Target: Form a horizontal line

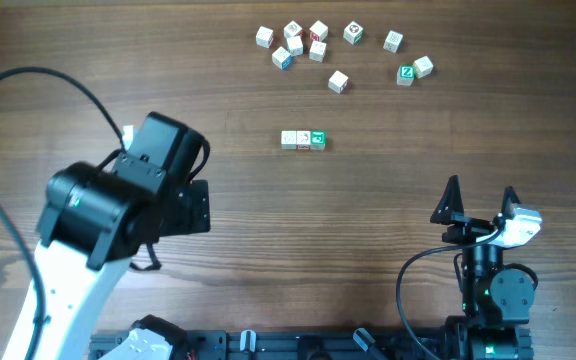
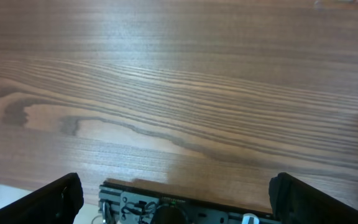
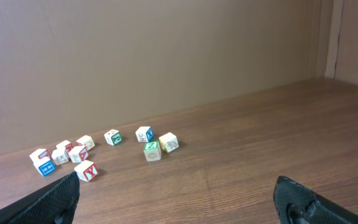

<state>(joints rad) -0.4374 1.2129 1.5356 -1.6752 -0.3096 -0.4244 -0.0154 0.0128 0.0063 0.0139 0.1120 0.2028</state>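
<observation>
We log white-white-green letter-cube row [image 1: 303, 140] touching, far to the left of spread right pincer [image 1: 480, 190]; left pincer [image 2: 176, 186] spread, empty; probably parked, line done.

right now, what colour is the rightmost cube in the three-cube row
Green; the rightmost cube shows best overhead.

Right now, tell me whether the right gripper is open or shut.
Open. The right gripper has its jaws spread wide apart, with nothing held between them.
</observation>
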